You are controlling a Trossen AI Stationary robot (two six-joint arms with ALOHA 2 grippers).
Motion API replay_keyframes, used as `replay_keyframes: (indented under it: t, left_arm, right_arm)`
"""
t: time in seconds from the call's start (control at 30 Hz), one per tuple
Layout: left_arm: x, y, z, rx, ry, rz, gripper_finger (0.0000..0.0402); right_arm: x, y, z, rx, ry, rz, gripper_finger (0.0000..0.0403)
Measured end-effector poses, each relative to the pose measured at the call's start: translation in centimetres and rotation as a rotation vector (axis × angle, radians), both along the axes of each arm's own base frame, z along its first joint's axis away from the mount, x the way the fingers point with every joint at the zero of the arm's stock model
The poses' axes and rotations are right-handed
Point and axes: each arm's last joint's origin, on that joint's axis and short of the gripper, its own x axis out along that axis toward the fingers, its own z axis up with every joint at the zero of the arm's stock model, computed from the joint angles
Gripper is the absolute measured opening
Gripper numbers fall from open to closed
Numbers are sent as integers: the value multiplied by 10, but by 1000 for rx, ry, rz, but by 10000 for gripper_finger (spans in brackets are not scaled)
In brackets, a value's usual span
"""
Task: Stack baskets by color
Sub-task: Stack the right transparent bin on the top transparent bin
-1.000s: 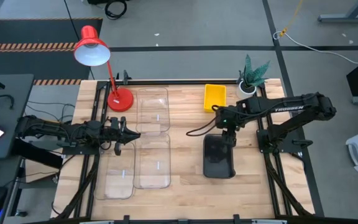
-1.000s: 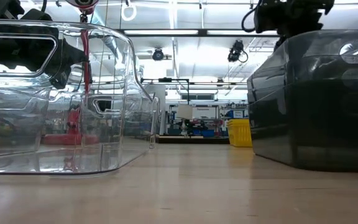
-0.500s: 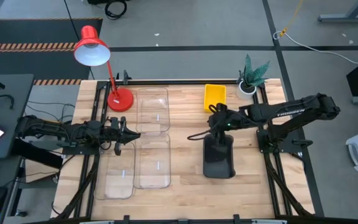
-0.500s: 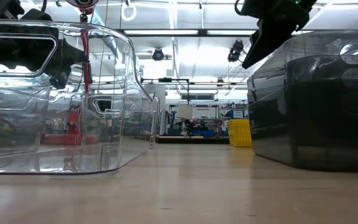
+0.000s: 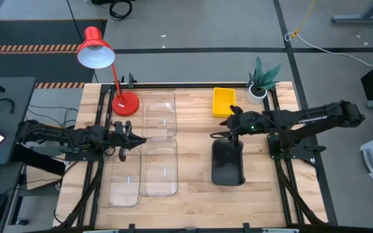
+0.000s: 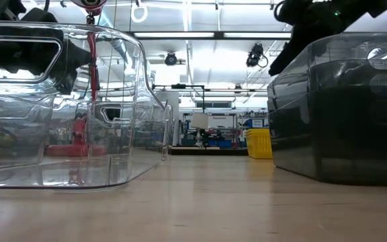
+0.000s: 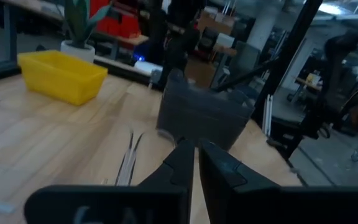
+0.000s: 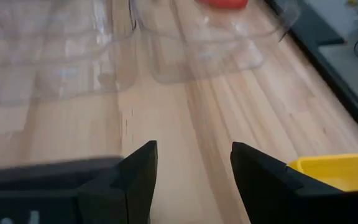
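A dark grey basket stack point(image 5: 228, 162) rests on its base right of the table's middle, and shows large in the low view point(image 6: 341, 107). A yellow basket point(image 5: 224, 101) stands near the far edge. Three clear baskets point(image 5: 158, 113) point(image 5: 158, 167) point(image 5: 123, 181) lie on the left half. My right gripper point(image 5: 227, 122) point(image 8: 193, 163) hangs open above the gap between the grey stack's far end and the yellow basket. It slants down toward the table's left, with nothing between its fingers. My left gripper point(image 5: 135, 138) point(image 7: 195, 155) waits shut and level at the left, by the clear baskets.
A red desk lamp point(image 5: 125, 103) stands at the far left beside the clear baskets. A small potted plant point(image 5: 261, 81) sits at the far right corner. Bare wood point(image 5: 193, 142) lies between the clear baskets and the grey stack.
My right gripper has drawn away from the grey stack's far end toward the far edge. It has tipped from pointing down to slanting toward the table's left, and has stayed open. The grey stack has kept its place.
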Motion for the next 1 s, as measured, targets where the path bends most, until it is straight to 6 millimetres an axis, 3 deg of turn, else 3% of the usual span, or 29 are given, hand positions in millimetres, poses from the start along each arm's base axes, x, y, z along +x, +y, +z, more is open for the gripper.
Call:
replay_keyframes:
  t: [0.2, 0.57, 1.0]
  left_arm:
    - [0, 0, 10, -14, -104, 7, 27]
    - [0, 0, 10, -12, -107, 7, 33]
    - [-1, 0, 13, -67, -131, 4, 35]
  right_arm:
    - [-17, 0, -9, -11, -138, -3, 209]
    - [-49, -3, -32, 2, -336, 77, 209]
    - [-65, -2, -62, 90, -452, 153, 209]
